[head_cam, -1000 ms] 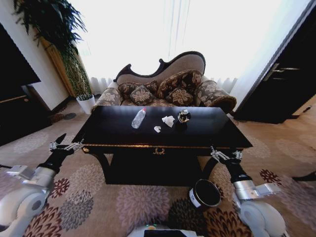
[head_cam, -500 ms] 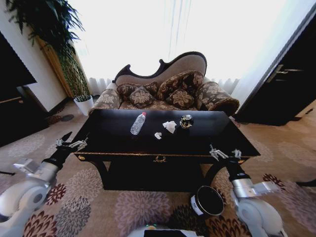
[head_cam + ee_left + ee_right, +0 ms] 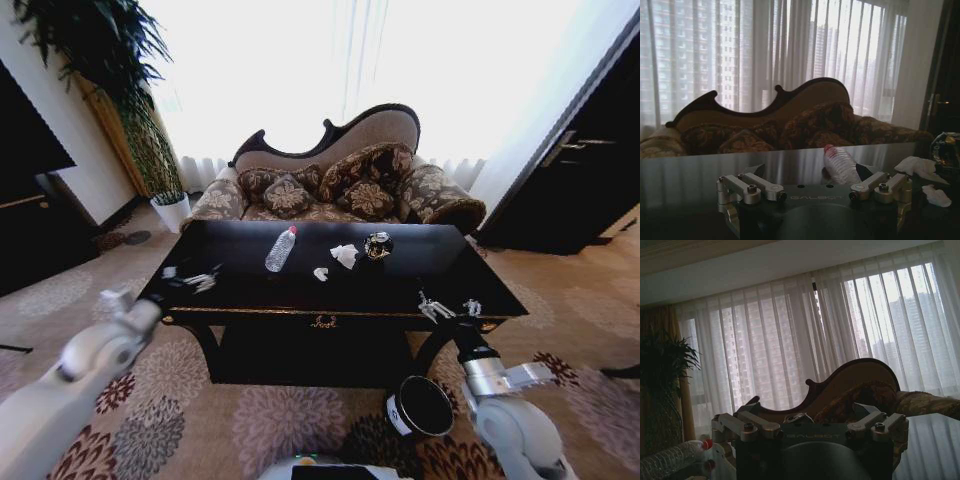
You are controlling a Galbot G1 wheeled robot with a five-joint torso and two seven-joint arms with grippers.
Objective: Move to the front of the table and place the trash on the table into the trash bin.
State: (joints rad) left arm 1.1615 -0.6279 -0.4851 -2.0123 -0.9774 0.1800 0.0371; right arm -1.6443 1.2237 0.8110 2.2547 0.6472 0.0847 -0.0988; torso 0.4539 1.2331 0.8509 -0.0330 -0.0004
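The left gripper, jaws apart, is held over the left end of the glossy black wooden desk. Three scraps are counted mid-desk to its right: small white bit, crumpled white tissue, dark shiny wrapper, slightly nearer the right gripper, also apart, above the black cylindrical bin.

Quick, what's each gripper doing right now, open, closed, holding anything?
Left gripper: open, empty, over the table near the bottle.
Right gripper: open, empty, at the table's front right edge.
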